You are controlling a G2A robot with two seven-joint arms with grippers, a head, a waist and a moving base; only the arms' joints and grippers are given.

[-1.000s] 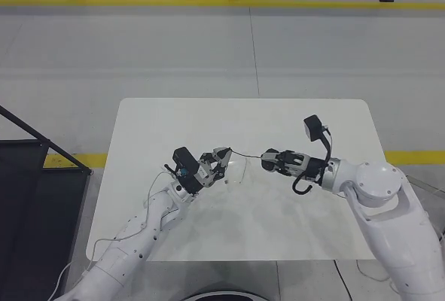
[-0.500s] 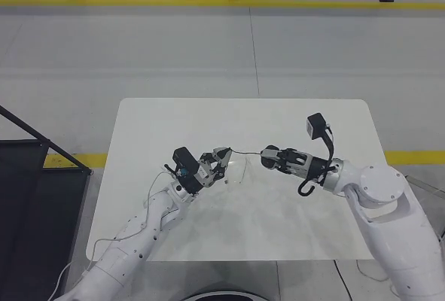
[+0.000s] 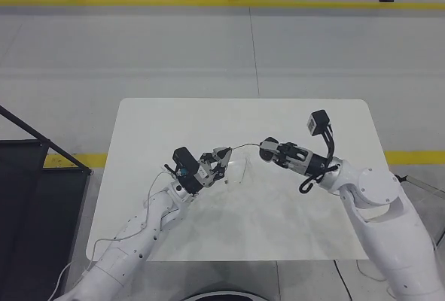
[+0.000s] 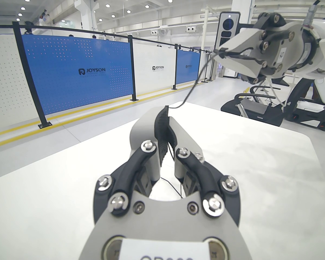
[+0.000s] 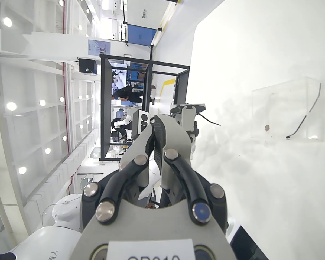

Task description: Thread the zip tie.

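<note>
Item: white desk point(image 3: 320, 218), carrying the work at its middle. Item: right pincer point(image 3: 263, 147), clenched on one end of the zip tie point(image 4: 191, 91), raised above the desk and facing the other arm. Over the last second it has shifted a little farther from the robot and slightly toward the left pincer, with the wrist tipped up. Item: left pincer point(image 3: 224, 156), clenched on the other end of the same tie well above the desk, position unchanged over that second. Item: clear plastic box point(image 5: 276, 101), lying on the desk just beside the left pincer. Item: zip tie, thin and black, strung in the air between the two pincers as a shallow arc, touching nothing else. Item: second black tie point(image 5: 303, 120), lying loose inside the clear box. Assessment: the right arm's move appears to be a re-aiming of its end toward the end the left pincer holds. Whether the tail has entered the head cannot be told, as the joint is too small to see. Threading is judged still in progress, and the closing approach will need fine alignment.
</note>
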